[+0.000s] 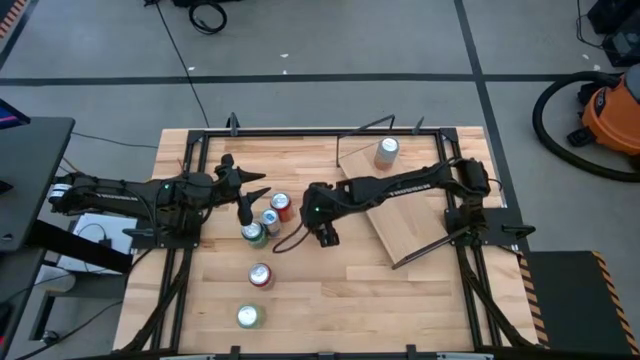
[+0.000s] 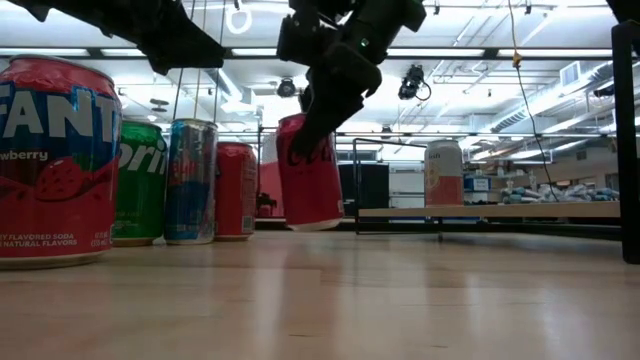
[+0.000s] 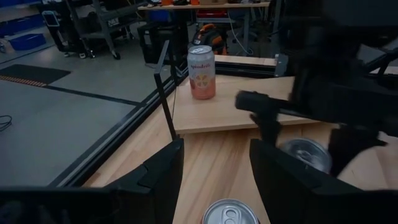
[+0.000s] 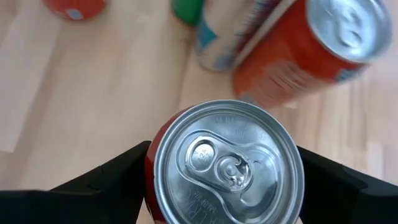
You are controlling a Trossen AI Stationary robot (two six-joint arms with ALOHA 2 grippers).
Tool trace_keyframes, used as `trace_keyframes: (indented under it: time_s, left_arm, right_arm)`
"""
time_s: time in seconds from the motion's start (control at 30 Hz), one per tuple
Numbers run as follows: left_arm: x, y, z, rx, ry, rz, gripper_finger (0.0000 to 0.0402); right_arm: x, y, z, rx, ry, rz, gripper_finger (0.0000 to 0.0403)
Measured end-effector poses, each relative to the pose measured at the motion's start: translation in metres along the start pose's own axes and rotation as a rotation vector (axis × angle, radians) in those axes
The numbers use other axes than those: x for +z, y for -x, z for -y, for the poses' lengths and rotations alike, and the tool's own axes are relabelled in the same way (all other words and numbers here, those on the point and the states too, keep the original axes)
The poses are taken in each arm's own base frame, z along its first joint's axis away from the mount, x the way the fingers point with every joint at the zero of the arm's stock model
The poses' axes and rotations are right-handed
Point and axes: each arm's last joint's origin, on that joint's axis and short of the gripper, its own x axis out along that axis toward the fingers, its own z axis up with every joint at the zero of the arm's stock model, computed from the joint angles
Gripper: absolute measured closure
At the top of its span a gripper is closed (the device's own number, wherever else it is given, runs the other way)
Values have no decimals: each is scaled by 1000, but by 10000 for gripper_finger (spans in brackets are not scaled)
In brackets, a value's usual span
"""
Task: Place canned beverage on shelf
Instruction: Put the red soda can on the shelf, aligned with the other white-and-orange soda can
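Observation:
My right gripper (image 1: 322,232) is shut on a red can (image 2: 312,185) at the middle of the table, just left of the shelf (image 1: 400,215). A peach-coloured can (image 1: 386,150) stands upright on the shelf's far part. Three cans stand in a cluster on the tabletop: red (image 1: 281,205), blue-and-white (image 1: 270,220) and green (image 1: 254,233). My left gripper (image 1: 252,200) hovers open above this cluster, with a can top (image 3: 230,214) showing below its fingers. My right gripper pinches the red can between its two fingers, on opposite sides of its wall just below the top rim (image 4: 153,169). The fingers (image 4: 118,177) come slanting down from the table's right. The can is tilted; I cannot tell whether its bottom edge (image 2: 322,224) is clear of the tabletop.
Two more cans stand nearer the front edge, a red one (image 1: 260,275) and a green one (image 1: 248,316). Thin black rods (image 1: 365,128) edge the shelf. A black frame (image 1: 470,290) runs around the table. An orange vacuum (image 1: 610,110) sits on the floor at the far right.

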Motion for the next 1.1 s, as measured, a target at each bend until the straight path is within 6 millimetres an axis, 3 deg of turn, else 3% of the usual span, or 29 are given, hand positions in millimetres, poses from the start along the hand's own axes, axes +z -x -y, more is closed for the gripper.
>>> trace_keyframes:
  time_s: [0.4,0.77,0.93,1.1]
  left_arm:
    - [-1,0,0,1,-11,-13,207]
    - [-2,0,0,1,-14,-18,207]
    - [-2,0,0,0,-15,-18,207]
    - [-2,0,0,1,-12,-18,207]
  right_arm:
    - [-9,7,26,-58,-143,-74,67]
    - [-4,68,32,-181,-175,38,68]
    - [-20,94,34,-260,-213,90,68]
    - [-45,105,39,-299,-252,149,67]
